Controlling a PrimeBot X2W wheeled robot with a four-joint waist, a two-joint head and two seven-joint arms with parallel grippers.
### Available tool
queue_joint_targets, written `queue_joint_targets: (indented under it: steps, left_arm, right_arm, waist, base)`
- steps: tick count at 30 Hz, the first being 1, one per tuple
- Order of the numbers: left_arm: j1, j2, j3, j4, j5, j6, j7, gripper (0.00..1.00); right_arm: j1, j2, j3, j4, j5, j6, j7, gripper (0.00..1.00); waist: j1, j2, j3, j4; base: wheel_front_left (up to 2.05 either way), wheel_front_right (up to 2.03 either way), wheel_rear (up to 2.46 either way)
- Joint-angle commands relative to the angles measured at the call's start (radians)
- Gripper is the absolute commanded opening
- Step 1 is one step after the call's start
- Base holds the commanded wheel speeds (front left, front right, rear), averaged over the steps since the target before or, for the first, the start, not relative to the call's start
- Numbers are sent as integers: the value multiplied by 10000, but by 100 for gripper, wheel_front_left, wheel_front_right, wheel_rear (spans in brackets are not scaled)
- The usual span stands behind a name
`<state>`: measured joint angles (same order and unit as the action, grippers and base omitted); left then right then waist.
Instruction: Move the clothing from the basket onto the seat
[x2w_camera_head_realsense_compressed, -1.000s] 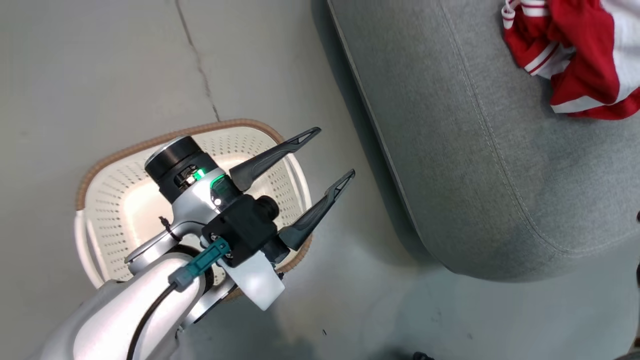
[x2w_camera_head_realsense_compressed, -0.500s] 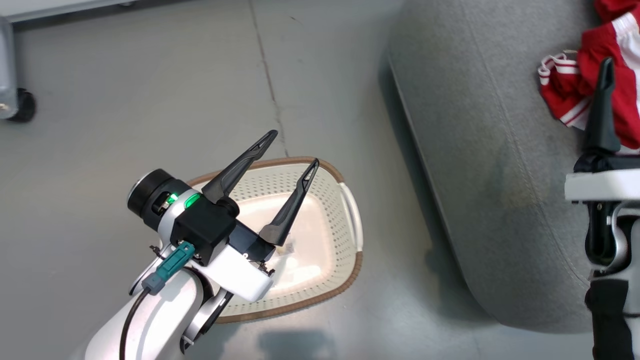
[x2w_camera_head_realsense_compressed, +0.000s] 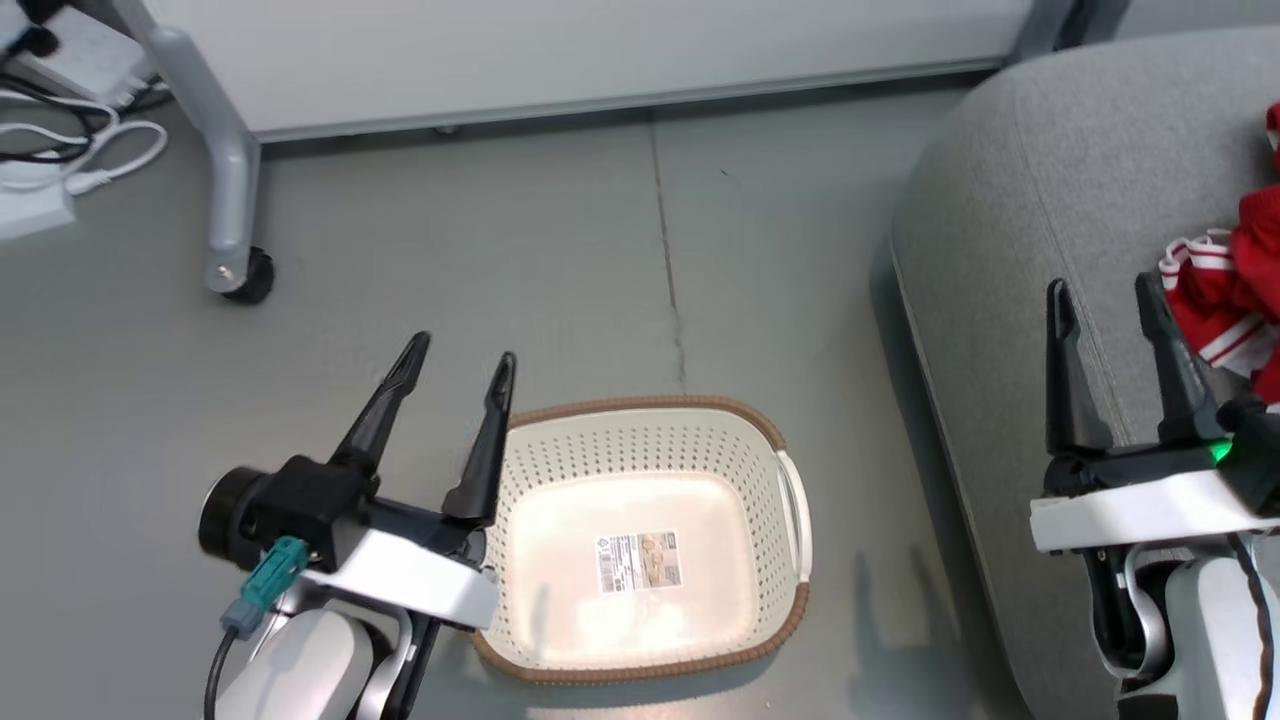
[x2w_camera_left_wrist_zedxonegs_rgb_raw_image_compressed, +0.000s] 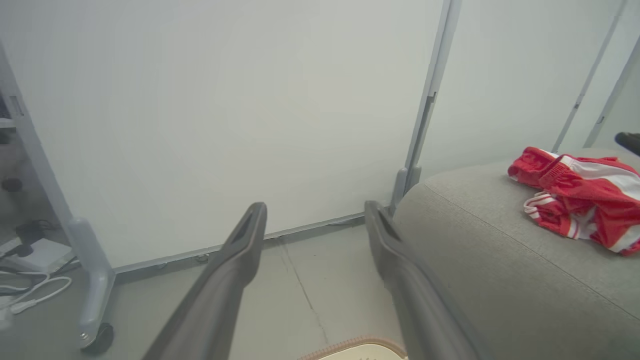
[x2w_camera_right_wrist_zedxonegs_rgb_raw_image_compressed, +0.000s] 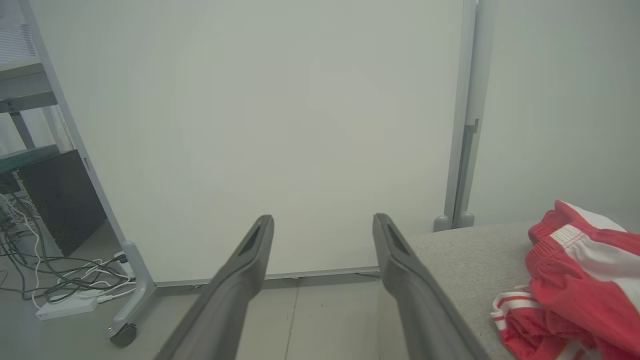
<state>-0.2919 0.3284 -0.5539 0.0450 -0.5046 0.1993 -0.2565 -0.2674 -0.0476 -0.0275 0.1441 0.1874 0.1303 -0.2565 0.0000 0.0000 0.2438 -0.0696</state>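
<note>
I'm swinging the left gripper off the empty basket; it and the right gripper are gaping, carrying nothing; clothing is lying on the seat, so the task is looking done.

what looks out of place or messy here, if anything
Nothing much. The clothing lies in a crumpled heap on the seat, not laid flat. A thin crack runs across the floor toward the basket, which stands upright and holds only its label.
</note>
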Motion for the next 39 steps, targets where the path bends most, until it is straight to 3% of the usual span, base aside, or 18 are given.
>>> queue_joint_targets:
  steps: [1,12,39]
  left_arm:
    - [204,-28,172,22,-70,110,-48,100]
    - [1965,-146,1693,-294,253,585,-66,100]
    - [3416,3,2560,151,735,378,-69,100]
  right_arm:
    - [202,-57,-4,-34,47,11,1,100]
    - [1192,-55,448,-233,-23,11,417,100]
    - [2831,-50,63,-923,-98,11,1103,100]
  waist:
    - [0,0,-379,278]
    - [0,0,-1341,538]
    - [0,0,-2371,475]
  base:
    - [0,0,0]
    - [0,0,0]
    - [0,0,0]
